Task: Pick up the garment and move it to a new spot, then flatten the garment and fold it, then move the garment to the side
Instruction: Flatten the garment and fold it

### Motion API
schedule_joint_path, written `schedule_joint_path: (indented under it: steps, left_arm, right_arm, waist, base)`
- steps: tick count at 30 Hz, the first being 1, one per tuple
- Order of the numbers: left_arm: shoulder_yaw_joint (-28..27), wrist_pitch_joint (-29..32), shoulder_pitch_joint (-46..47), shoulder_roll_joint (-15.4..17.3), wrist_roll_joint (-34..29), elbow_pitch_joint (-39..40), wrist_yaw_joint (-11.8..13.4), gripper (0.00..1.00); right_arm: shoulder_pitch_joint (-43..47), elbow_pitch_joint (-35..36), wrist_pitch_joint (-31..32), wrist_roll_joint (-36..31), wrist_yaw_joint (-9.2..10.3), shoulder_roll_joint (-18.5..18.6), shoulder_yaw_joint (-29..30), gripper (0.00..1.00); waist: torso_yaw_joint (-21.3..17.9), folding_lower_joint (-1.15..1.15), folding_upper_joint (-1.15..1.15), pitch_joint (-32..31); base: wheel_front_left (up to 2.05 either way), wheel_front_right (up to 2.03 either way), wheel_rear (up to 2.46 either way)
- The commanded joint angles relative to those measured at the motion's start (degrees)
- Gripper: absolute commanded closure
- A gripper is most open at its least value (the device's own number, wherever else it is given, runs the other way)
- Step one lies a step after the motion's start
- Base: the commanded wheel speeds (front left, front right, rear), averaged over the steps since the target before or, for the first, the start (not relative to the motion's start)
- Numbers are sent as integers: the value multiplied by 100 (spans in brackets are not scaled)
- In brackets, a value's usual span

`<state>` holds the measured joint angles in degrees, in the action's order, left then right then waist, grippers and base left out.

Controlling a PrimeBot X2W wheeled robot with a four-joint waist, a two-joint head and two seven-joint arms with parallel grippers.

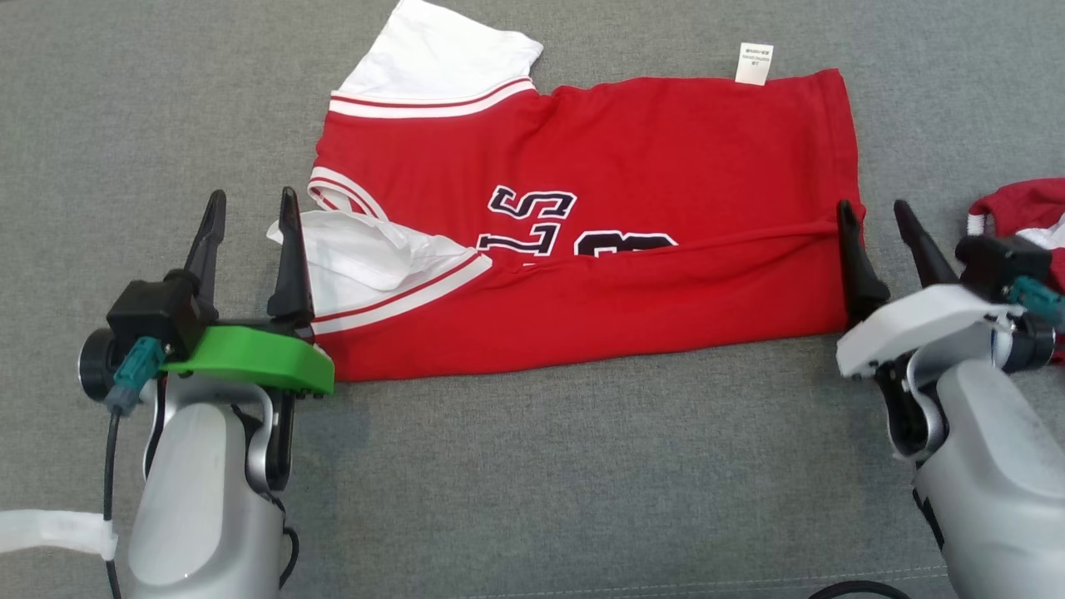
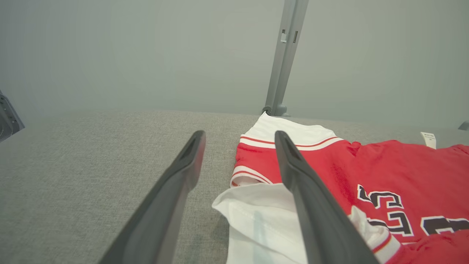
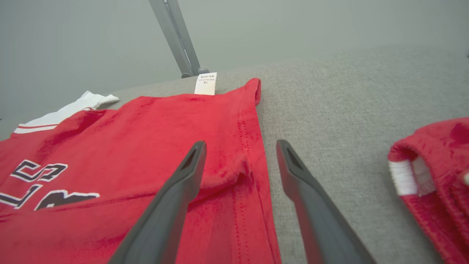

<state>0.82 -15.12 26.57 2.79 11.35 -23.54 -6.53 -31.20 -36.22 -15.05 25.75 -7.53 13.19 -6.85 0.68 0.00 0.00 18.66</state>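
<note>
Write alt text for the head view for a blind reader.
A red jersey with white sleeves lies on a grey fabric surface, its near edge folded up over the black lettering. The left tool and right tool stand open at its two ends. Another red garment shows at right.

Left arm (image 1: 200, 466), right arm (image 1: 990, 449): jaws apart

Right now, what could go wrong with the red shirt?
1. The white sleeve beside the open left claw is bunched, so the fold on the red shirt may turn out lumpy.
2. The open right claw sits at the shirt's hem, near a second red garment; it might snag either one when it moves.
</note>
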Motion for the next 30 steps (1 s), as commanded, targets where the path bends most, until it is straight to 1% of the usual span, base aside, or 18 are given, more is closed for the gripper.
schedule_joint_path:
  steps: [1, 7, 12, 16, 20, 21, 22, 23, 24, 30]
  left_arm:
    - [5, 1, -171, 24, 60, 32, 36, 0]
    - [119, 1, -737, 25, 237, 208, 148, 0]
    - [170, 0, -1039, 27, 348, 246, 203, 0]
    - [260, 1, -1101, 27, 391, 209, 214, 0]
    - [309, 1, -1085, 27, 443, 156, 251, 0]
    - [319, 0, -1078, 26, 437, 147, 246, 0]
    - [314, 0, -1077, 26, 448, 127, 254, 0]
    - [305, 1, -1083, 26, 467, 103, 261, 0]
    - [292, 0, -1090, 26, 472, 81, 260, 0]
    - [221, 1, -1149, 25, 535, -195, 229, 0]
  right_arm:
    - [193, 24, -16, -51, 9, -41, 13, 0]
    - [852, 138, -16, -75, 9, -155, 69, 0]
    - [1029, 91, -16, -149, 9, -146, 154, 0]
    - [969, -123, -16, -155, 9, -123, 161, 0]
    - [840, -582, 4, -73, 9, -123, -18, 0]
    - [808, -652, 5, -45, 9, -113, -35, 10]
    - [795, -706, 6, -18, 9, -109, -45, 54]
    - [778, -756, 6, 32, 9, -117, -66, 82]
    - [763, -786, 14, 63, 9, -122, -98, 100]
    - [738, -782, 19, 251, 10, -83, -177, 100]
  waist:
    - [13, 0, 0, -45]
    - [-13, 0, 0, -219]
    - [-10, 0, 0, -264]
    - [71, 0, 0, -234]
    - [156, 0, 0, -197]
    - [171, 0, 0, -192]
    - [185, 0, 0, -189]
    - [194, 0, 0, -190]
    - [199, 0, 0, -193]
    - [164, 0, 0, -231]
  base:
    - [0, 0, 0]
    - [0, 0, 0]
    - [0, 0, 0]
    - [0, 0, 0]
    - [0, 0, 0]
    - [0, 0, 0]
    - [0, 0, 0]
    - [0, 0, 0]
    - [0, 0, 0]
    - [0, 0, 0]
